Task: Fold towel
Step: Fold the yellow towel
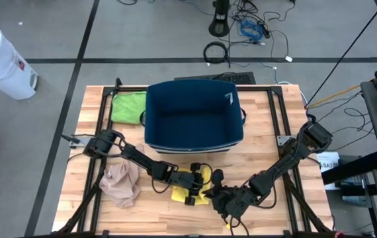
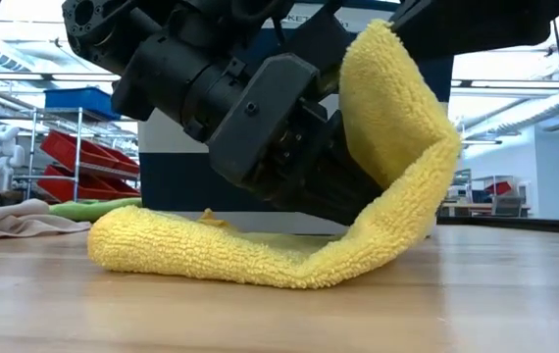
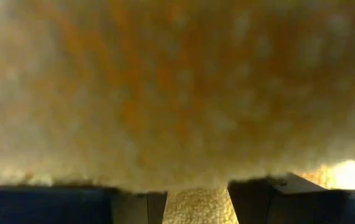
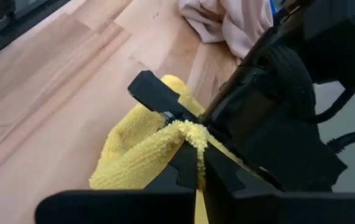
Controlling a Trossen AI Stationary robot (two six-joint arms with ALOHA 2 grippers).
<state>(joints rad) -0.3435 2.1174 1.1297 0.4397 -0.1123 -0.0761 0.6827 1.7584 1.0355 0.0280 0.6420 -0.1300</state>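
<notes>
Fold in progress on a wooden table (image 1: 268,132). The yellow towel (image 2: 289,250) lies at the front middle of the table, just ahead of a dark blue bin (image 1: 194,114); part of it rests flat on the wood while one edge is raised and curls back over the flat part, as the low view shows. The left gripper (image 1: 190,196) sits over the towel, its wrist camera almost filled by yellow cloth, with cloth visible between its two fingers, but it is part open, not clamped on the towel. The right gripper (image 4: 197,163), reaching in from the right front, pinches a bunched yellow edge between its narrow fingers. Holding that edge at one point probably keeps it up, so the raised half can be laid over the flat half. A crumpled beige cloth (image 1: 122,182) lies beside the left arm, and a green cloth (image 1: 127,107) lies left of the bin; both sit apart from the fold
</notes>
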